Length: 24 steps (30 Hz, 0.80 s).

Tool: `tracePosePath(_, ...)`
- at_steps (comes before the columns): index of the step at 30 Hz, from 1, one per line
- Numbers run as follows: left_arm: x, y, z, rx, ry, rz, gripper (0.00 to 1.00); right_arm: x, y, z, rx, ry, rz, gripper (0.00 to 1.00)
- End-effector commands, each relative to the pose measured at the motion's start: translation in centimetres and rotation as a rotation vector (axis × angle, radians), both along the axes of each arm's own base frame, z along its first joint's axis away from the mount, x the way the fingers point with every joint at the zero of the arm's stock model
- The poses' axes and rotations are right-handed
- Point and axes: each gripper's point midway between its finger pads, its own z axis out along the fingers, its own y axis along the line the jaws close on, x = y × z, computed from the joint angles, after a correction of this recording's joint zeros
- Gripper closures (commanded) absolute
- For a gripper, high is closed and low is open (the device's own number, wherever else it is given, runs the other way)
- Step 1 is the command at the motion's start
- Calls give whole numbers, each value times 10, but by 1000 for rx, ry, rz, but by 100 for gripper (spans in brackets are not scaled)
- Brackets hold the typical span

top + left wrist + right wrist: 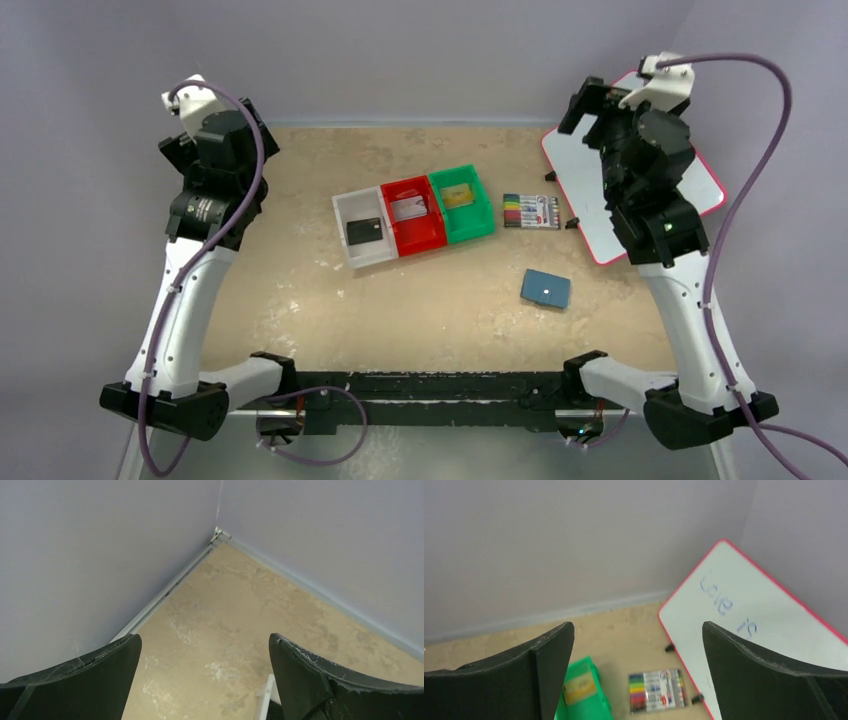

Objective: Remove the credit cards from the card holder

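Note:
The teal card holder (545, 288) lies shut on the table at right of centre, its white snap dot facing up. A black card (364, 231) lies in the white bin (350, 205), a silver card (409, 208) in the red bin (420, 238), and a gold card (458, 196) in the green bin (475, 222). The gold card also shows in the right wrist view (576, 690). My left gripper (205, 680) is open and empty, raised over the far left of the table. My right gripper (638, 675) is open and empty, raised at the far right, well away from the holder.
A pack of coloured markers (531, 211) lies right of the green bin and shows in the right wrist view (656, 690). A red-edged whiteboard (700, 185) leans at the far right. The white bin's corner (265, 700) shows in the left wrist view. Grey walls close the back.

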Motion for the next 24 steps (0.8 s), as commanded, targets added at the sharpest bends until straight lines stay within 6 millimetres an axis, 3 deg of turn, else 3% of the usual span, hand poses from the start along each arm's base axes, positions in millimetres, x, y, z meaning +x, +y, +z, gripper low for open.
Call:
tracePosePath(1, -11, 6, -22, -19, 3, 59, 0, -6, 2, -41, 73, 31, 53, 0)
tracePosePath(4, -20, 8, -52, -28, 52, 83, 0, -14, 4, -102, 110, 127, 84, 0)
tracePosePath(6, -28, 10, -73, -39, 79, 100, 0, -18, 2, -128, 142, 167, 82, 0)
tracePosePath(10, -42, 7, -108, -88, 99, 92, 0, -35, -3, -207, 247, 314, 46, 0)
tracePosePath(13, -52, 0, -130, -163, 86, 65, 0, -42, 3, -248, 302, 402, 66, 0)
tracePosePath(19, -56, -45, -160, -287, 111, -189, 0, -39, 42, -309, 336, 577, 276, 0)
tracePosePath(24, -53, -81, -184, -371, 187, -360, 0, -27, 73, -334, 354, 692, 441, 1)
